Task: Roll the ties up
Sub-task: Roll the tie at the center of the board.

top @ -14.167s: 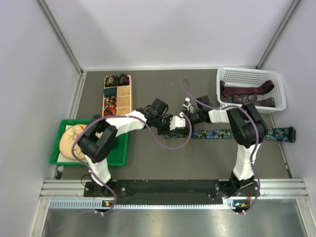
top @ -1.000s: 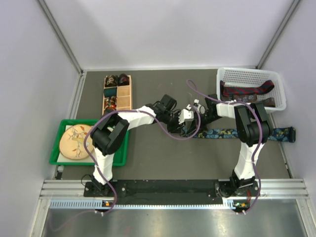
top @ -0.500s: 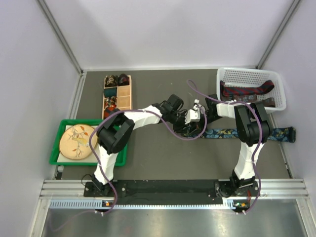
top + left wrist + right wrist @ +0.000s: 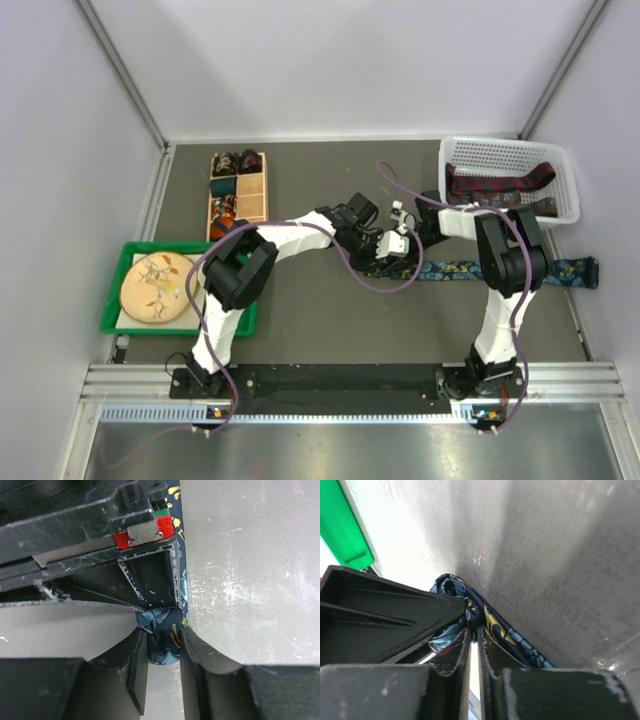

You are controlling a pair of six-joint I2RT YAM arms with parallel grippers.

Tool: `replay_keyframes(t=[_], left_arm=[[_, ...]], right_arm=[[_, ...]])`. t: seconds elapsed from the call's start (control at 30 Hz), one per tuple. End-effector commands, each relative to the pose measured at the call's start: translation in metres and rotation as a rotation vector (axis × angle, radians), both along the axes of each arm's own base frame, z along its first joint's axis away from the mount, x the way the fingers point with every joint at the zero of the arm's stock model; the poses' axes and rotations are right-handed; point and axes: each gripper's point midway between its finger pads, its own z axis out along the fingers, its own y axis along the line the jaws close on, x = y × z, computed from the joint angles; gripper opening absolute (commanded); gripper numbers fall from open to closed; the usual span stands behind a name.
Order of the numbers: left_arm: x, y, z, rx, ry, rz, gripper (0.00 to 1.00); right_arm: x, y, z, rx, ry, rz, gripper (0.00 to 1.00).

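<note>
A dark blue floral tie [image 4: 500, 269] lies flat across the table toward the right edge, its left end wound into a small coil. My left gripper [image 4: 392, 262] is shut on that coil [image 4: 162, 635], which sits between its fingers. My right gripper [image 4: 400, 245] meets it at the same spot, its fingers nearly together and pinching the tie [image 4: 495, 625] at the coil. More ties [image 4: 500, 185], dark red and navy, lie in the white basket [image 4: 508, 152].
A wooden divided box [image 4: 237, 190] with several rolled ties stands at the back left. A green tray [image 4: 240, 318] with a round plate [image 4: 155, 288] sits at the left. Purple cables loop over the arms.
Both grippers and the coil have shifted right along the tie, and the flat stretch of tie is shorter than before.
</note>
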Motion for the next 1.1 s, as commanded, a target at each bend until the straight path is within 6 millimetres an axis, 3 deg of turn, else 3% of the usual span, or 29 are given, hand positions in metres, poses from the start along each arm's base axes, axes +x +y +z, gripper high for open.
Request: replay_keyframes(t=[0.0,0.17,0.27,0.4,0.67,1.07], left_arm=[[-0.009,0.040,-0.053,0.226,0.038,-0.010,0.30],[-0.012,0.041,-0.054,0.231,0.046,-0.016,0.30],[-0.011,0.041,-0.055,0.232,0.049,-0.012,0.30],[-0.011,0.040,-0.054,0.229,0.053,-0.010,0.30],[-0.011,0.038,-0.053,0.223,0.052,-0.013,0.31],[-0.010,0.036,-0.051,0.212,0.054,-0.010,0.31]], right_arm=[[0.005,-0.005,0.028,0.007,-0.078,0.025,0.13],[0.001,-0.011,0.051,0.068,-0.078,0.027,0.20],[-0.002,-0.017,0.057,0.092,-0.068,0.008,0.24],[0.001,-0.011,0.058,0.137,-0.050,-0.044,0.30],[0.012,-0.003,0.037,0.148,-0.011,-0.083,0.30],[0.009,0.010,0.022,0.119,-0.008,-0.070,0.28]])
